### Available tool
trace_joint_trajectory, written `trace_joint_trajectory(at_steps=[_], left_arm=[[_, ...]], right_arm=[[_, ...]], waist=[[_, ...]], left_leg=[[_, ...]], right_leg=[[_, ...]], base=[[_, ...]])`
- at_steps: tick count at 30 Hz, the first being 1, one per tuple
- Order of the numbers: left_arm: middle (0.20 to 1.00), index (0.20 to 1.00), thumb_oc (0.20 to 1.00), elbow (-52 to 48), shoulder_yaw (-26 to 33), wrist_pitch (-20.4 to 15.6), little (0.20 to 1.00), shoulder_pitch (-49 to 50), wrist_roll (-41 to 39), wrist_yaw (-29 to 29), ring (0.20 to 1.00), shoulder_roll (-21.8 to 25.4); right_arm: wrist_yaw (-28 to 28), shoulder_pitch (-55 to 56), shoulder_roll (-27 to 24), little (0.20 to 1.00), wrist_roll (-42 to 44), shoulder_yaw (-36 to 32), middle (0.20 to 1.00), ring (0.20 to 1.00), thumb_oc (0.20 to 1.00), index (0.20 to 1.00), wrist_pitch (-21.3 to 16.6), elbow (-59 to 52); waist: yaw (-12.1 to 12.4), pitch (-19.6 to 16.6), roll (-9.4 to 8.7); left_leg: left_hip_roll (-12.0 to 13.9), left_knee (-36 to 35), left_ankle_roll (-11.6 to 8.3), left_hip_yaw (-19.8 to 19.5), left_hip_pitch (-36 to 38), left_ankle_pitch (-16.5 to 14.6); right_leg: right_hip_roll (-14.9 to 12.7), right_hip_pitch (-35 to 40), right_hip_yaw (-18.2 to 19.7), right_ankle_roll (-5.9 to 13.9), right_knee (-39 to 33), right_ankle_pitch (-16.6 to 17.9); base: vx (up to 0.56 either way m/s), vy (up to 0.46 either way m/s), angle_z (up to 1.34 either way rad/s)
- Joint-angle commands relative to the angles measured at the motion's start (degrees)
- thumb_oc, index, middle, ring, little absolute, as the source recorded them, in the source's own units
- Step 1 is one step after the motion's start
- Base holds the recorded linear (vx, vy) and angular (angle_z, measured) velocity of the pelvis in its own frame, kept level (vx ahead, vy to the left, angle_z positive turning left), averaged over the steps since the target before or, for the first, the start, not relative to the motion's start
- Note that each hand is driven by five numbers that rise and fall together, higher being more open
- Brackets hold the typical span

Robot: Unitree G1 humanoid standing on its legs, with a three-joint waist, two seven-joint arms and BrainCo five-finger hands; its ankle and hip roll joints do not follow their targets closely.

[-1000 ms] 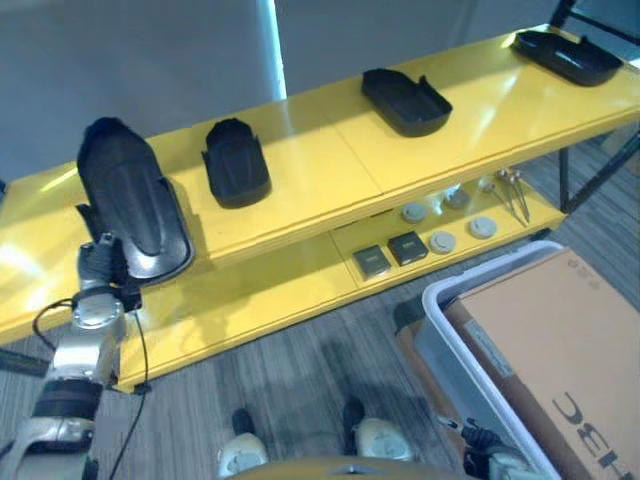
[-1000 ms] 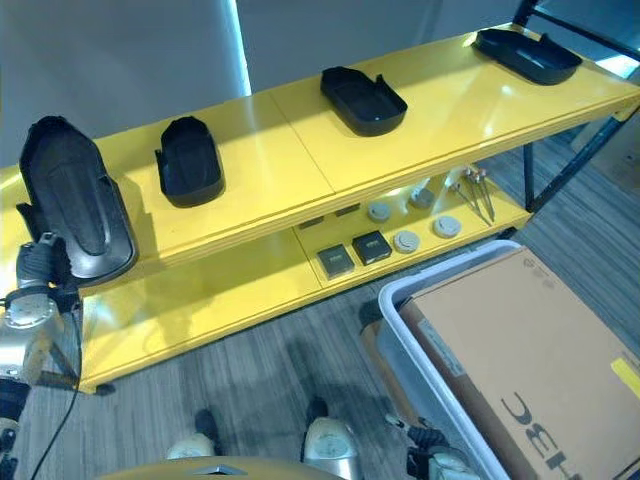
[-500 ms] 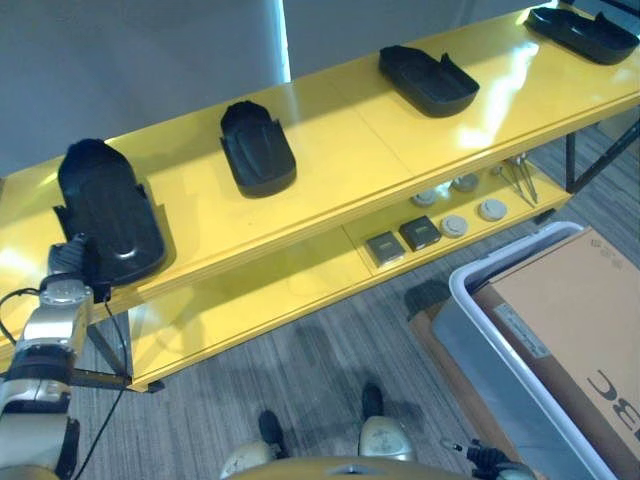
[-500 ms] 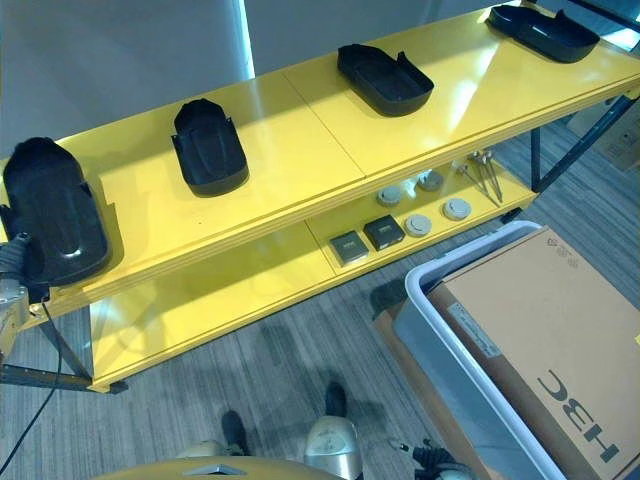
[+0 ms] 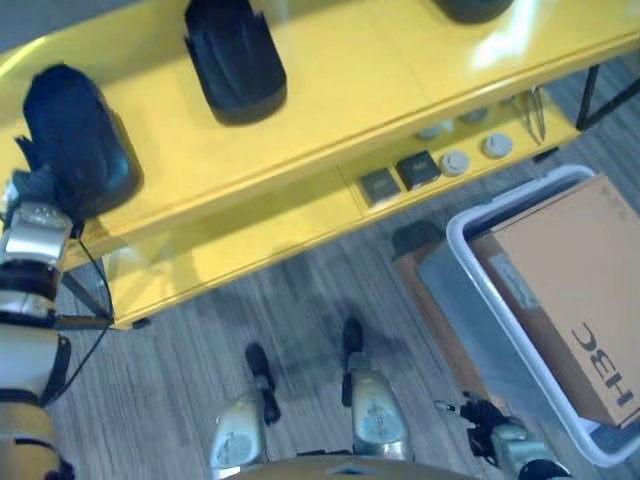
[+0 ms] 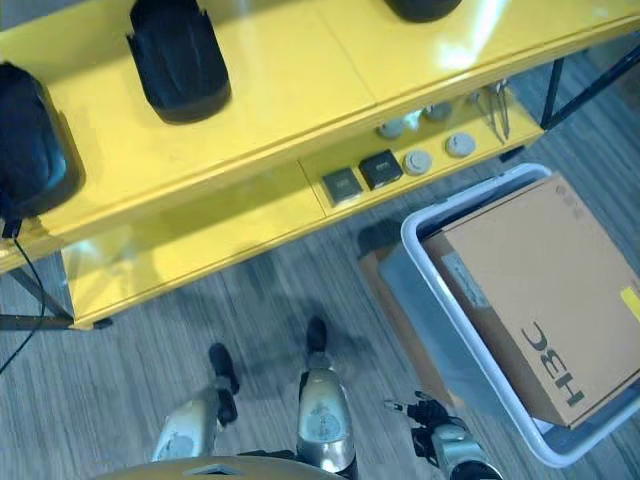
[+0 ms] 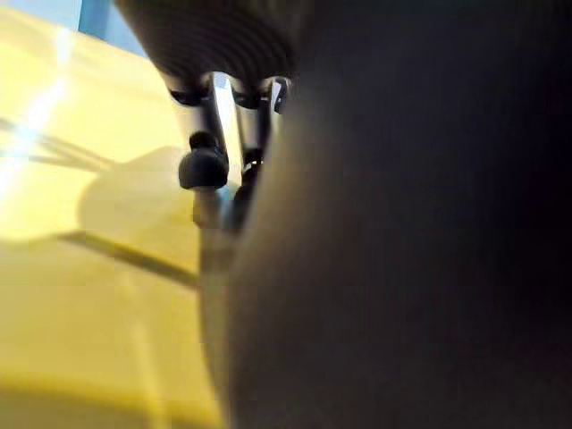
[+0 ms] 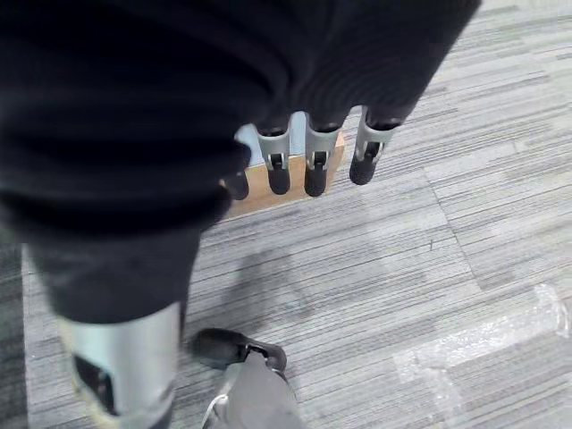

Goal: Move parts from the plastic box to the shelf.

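A long black moulded part [image 5: 72, 135] lies on the left end of the yellow shelf's top board [image 5: 330, 90]. My left hand [image 5: 35, 195] is at the part's near end. In the left wrist view its fingers [image 7: 206, 170] curl against the dark part [image 7: 402, 223] above the yellow board [image 7: 89, 295]. Two more black parts [image 5: 235, 60] [image 5: 470, 8] rest further along the board. The plastic box [image 5: 452, 232] stands on the floor at the right, with a brown carton [image 5: 575, 290] inside. My right hand [image 8: 313, 152] hangs low over the floor, fingers straight and holding nothing.
The lower shelf board [image 5: 250, 250] carries two small dark blocks [image 5: 415, 170], round discs [image 5: 455, 160] and thin metal tools [image 5: 535, 105]. Grey carpet [image 5: 250, 300] lies between the shelf and the box.
The camera has tipped down, so the shelf sits higher in the picture. The black part in my left hand went from tilted up to lying flat on the board.
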Motion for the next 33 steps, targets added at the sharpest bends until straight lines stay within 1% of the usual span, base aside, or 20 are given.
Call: trace_joint_trajectory(at_steps=[1, 6, 7, 8, 9, 10, 11, 14, 16, 21, 24, 27, 28, 29, 31, 32, 33], left_arm=[[0.200, 0.200, 0.200, 2.46, -0.97, 0.68, 0.200, -2.86, 5.14, 0.24, 0.200, 4.70], [0.200, 0.200, 0.200, 3.28, -3.49, 1.95, 0.200, -5.51, 7.82, -0.69, 0.200, 5.40], [0.200, 0.200, 0.200, 3.69, -4.14, 2.28, 0.200, -6.25, 9.64, -1.27, 0.200, 5.62], [0.200, 0.200, 0.200, 4.05, -5.35, 2.76, 0.200, -7.22, 14.69, -1.90, 0.200, 6.11], [0.200, 0.200, 0.200, 4.17, -5.79, 2.92, 0.200, -7.60, 16.44, -2.45, 0.200, 6.36], [0.200, 0.200, 0.200, 4.78, -8.19, 3.23, 0.200, -8.99, 21.06, -3.59, 0.200, 7.49], [0.200, 0.200, 0.200, 4.88, -8.73, 3.41, 0.200, -9.27, 21.92, -3.58, 0.200, 7.74], [0.200, 0.200, 0.200, 4.76, -12.19, 5.94, 0.200, -10.76, 26.99, -4.77, 0.200, 10.49], [0.200, 0.200, 0.200, 5.35, -13.57, 7.01, 0.200, -11.38, 29.21, -4.19, 0.200, 11.61], [0.200, 0.200, 0.200, 6.47, -14.91, 7.70, 0.200, -13.51, 27.08, -0.88, 0.200, 12.03], [0.200, 0.200, 0.200, 6.87, -14.95, 7.68, 0.200, -14.09, 26.90, -1.04, 0.200, 11.83], [0.200, 0.200, 0.200, 6.92, -14.72, 8.00, 0.200, -14.59, 26.67, 0.26, 0.200, 11.31], [0.225, 0.225, 0.225, 7.10, -14.81, 8.30, 0.225, -14.81, 25.65, 0.92, 0.225, 11.18], [1.000, 1.000, 1.000, 7.44, -14.66, 8.20, 1.000, -15.01, 24.88, 1.70, 1.000, 11.02], [1.000, 1.000, 1.000, 7.92, -14.31, 8.24, 1.000, -15.13, 22.97, 3.82, 1.000, 10.67], [1.000, 1.000, 1.000, 7.82, -13.19, 7.86, 1.000, -14.91, 19.52, 7.93, 1.000, 10.42], [1.000, 1.000, 1.000, 7.69, -12.73, 7.38, 1.000, -14.84, 18.17, 9.58, 1.000, 10.37]], right_arm=[[1.26, 2.22, -2.20, 1.000, 1.47, 2.30, 1.000, 1.000, 1.000, 1.000, -1.45, -0.16], [1.59, 1.20, -2.20, 1.000, 2.30, 3.33, 1.000, 1.000, 1.000, 1.000, -0.84, -1.61], [1.59, 0.92, -2.15, 1.000, 2.58, 3.70, 1.000, 1.000, 1.000, 1.000, -0.99, -1.78], [1.81, 0.37, -2.19, 1.000, 2.99, 4.28, 1.000, 1.000, 1.000, 1.000, -0.94, -2.30], [1.83, 0.27, -2.20, 1.000, 3.11, 4.39, 1.000, 1.000, 1.000, 1.000, -1.01, -2.36], [1.71, -0.24, -2.43, 1.000, 4.19, 4.97, 1.000, 1.000, 1.000, 1.000, -1.11, -2.69], [1.72, -0.36, -2.44, 1.000, 4.45, 5.06, 1.000, 1.000, 1.000, 1.000, -1.12, -2.70], [1.97, -0.63, -3.25, 1.000, 5.03, 5.07, 1.000, 1.000, 1.000, 1.000, 0.08, -3.96], [1.75, -0.67, -3.53, 1.000, 4.86, 4.95, 1.000, 1.000, 1.000, 1.000, 0.49, -3.64], [2.14, -1.12, -4.04, 1.000, 5.07, 4.72, 1.000, 1.000, 1.000, 1.000, -0.22, -2.04], [2.11, -1.03, -3.86, 1.000, 4.95, 4.81, 1.000, 1.000, 1.000, 1.000, -0.79, -2.19], [1.89, -0.96, -3.19, 1.000, 5.51, 4.83, 1.000, 1.000, 1.000, 1.000, -0.90, -2.88], [1.84, -1.06, -2.96, 1.000, 5.60, 4.84, 1.000, 1.000, 1.000, 1.000, -0.86, -2.98], [1.70, -1.15, -2.71, 1.000, 5.54, 4.91, 1.000, 1.000, 1.000, 1.000, -0.94, -3.00], [1.41, -1.19, -2.38, 1.000, 5.71, 4.97, 1.000, 1.000, 1.000, 1.000, -0.94, -2.83], [1.18, -1.03, -2.01, 1.000, 5.45, 4.90, 1.000, 1.000, 1.000, 1.000, -1.03, -2.71], [1.17, -0.99, -1.86, 1.000, 5.28, 4.83, 1.000, 1.000, 1.000, 1.000, -1.12, -2.56]], waist=[[0.42, -2.16, 0.50], [0.84, -1.00, 0.38], [0.96, -0.79, 0.30], [1.14, -0.45, 0.18], [1.18, -0.39, 0.14], [1.26, 0.00, 0.05], [1.30, 0.08, 0.01], [1.45, 0.56, -0.16], [1.50, 0.85, -0.38], [1.45, 1.46, -0.86], [1.40, 1.73, -1.15], [1.38, 1.93, -1.79], [1.37, 1.91, -1.96], [1.35, 1.85, -2.08], [1.32, 1.74, -2.21], [1.37, 1.69, -2.24], [1.42, 1.64, -2.25]], left_leg=[[4.28, 5.26, -0.19, -1.52, -2.82, -2.01], [3.95, 5.43, -0.02, -2.01, -4.12, -1.66], [3.93, 5.63, -0.03, -2.11, -4.54, -1.63], [3.94, 5.98, -0.03, -2.16, -5.12, -1.65], [3.97, 6.10, -0.03, -2.15, -5.26, -1.66], [4.10, 6.58, -0.08, -2.12, -5.80, -1.72], [4.15, 6.68, -0.09, -2.10, -5.91, -1.72], [4.27, 7.29, -0.06, -1.95, -6.26, -1.90], [4.30, 7.50, -0.05, -1.82, -6.44, -1.97], [4.30, 7.80, -0.04, -1.83, -7.13, -2.19], [4.21, 8.01, 0.02, -1.90, -7.40, -2.36], [3.99, 7.98, 0.19, -1.97, -7.51, -2.56], [3.94, 7.85, 0.22, -1.89, -7.42, -2.57], [3.96, 7.78, 0.22, -1.79, -7.45, -2.53], [3.96, 7.79, 0.25, -1.74, -7.49, -2.51], [3.97, 7.53, 0.23, -1.65, -7.14, -2.48], [3.95, 7.43, 0.25, -1.63, -6.99, -2.48]], right_leg=[[-3.35, 0.22, 2.15, 3.71, 9.39, -8.19], [-3.74, -0.77, 2.12, 3.76, 10.34, -8.32], [-3.81, -1.05, 2.10, 3.75, 10.49, -8.30], [-3.83, -1.42, 2.08, 3.67, 10.64, -8.29], [-3.85, -1.51, 2.07, 3.65, 10.68, -8.28], [-3.86, -1.93, 2.10, 3.58, 10.94, -8.28], [-3.88, -2.03, 2.12, 3.58, 11.00, -8.27], [-3.73, -2.33, 2.34, 3.53, 11.32, -8.35], [-3.58, -2.45, 2.52, 3.56, 11.01, -8.09], [-3.12, -2.92, 2.87, 3.62, 10.04, -7.38], [-2.90, -3.08, 3.08, 3.65, 9.67, -7.12], [-2.52, -3.08, 3.28, 3.81, 8.94, -6.61], [-2.41, -2.98, 3.29, 3.85, 8.74, -6.49], [-2.35, -3.04, 3.32, 3.88, 8.70, -6.44], [-2.26, -3.05, 3.34, 3.83, 8.70, -6.44], [-2.19, -2.70, 3.22, 3.79, 8.54, -6.49], [-2.18, -2.55, 3.19, 3.78, 8.45, -6.49]], base=[[0.00, 0.043, 0.02], [0.01, 0.033, 0.08], [0.00, 0.020, 0.13], [0.00, 0.019, 0.07], [-0.01, 0.013, 0.06], [-0.01, 0.007, 0.03], [-0.01, 0.011, 0.03], [0.03, 0.023, -0.01], [0.05, 0.032, -0.02], [0.01, 0.005, -0.01], [0.00, -0.003, -0.01], [-0.01, -0.036, -0.06], [-0.01, -0.040, -0.04], [-0.01, -0.034, -0.03], [-0.01, -0.026, -0.06], [-0.01, -0.027, -0.07], [-0.01, -0.029, -0.04]])
